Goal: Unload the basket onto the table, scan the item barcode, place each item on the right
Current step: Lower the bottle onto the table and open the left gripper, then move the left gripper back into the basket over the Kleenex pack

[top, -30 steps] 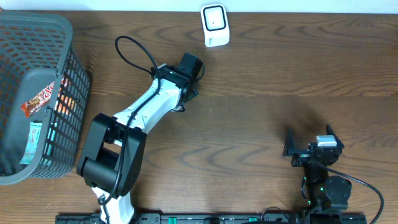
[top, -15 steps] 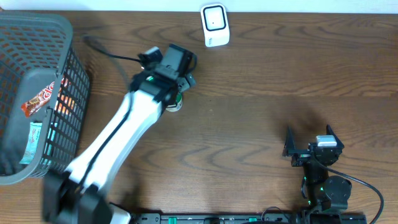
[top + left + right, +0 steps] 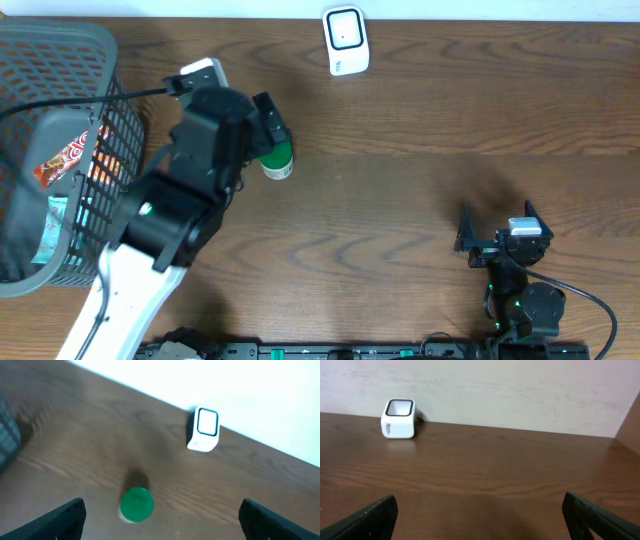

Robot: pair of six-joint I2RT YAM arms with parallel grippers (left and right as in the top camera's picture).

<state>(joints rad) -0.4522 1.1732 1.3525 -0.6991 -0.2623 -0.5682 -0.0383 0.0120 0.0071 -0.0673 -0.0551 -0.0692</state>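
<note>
**Overhead:** My left pincer point(image 3: 262, 128) hangs released, its fingers spread wide and holding nothing. In this view it partly covers a green-capped bottle point(image 3: 278, 162) that stands on the table point(image 3: 400, 200), near the basket point(image 3: 125, 130) on its right side. The scanner point(image 3: 345, 41) sits at the far edge, beyond the bottle and a little to its right, apart from it. My right pincer point(image 3: 505, 238) rests near the front edge, just as wide and empty, well apart from the bottle. The left arm is plainly the nearer one.

**Left wrist:** The bottle point(image 3: 136, 505) shows its round green cap to the lens, so I judge it upright, with its long axis vertical. It lies ahead of the left pincer point(image 3: 162, 522), between the lines of the two fingertips but off toward the left one, and touches neither. The scanner point(image 3: 204, 430) stands farther on, its dark-framed window tilted up. I cannot tell where the barcode sits on the bottle.

**Right wrist:** The right pincer point(image 3: 480, 520) gapes over bare wood. Only the scanner point(image 3: 398, 419) is in sight, off to the left near the wall, and the bottle is outside this view.

**My reading:** The bottle has already been let go. The left pincer is rising away from the bottle.
</note>
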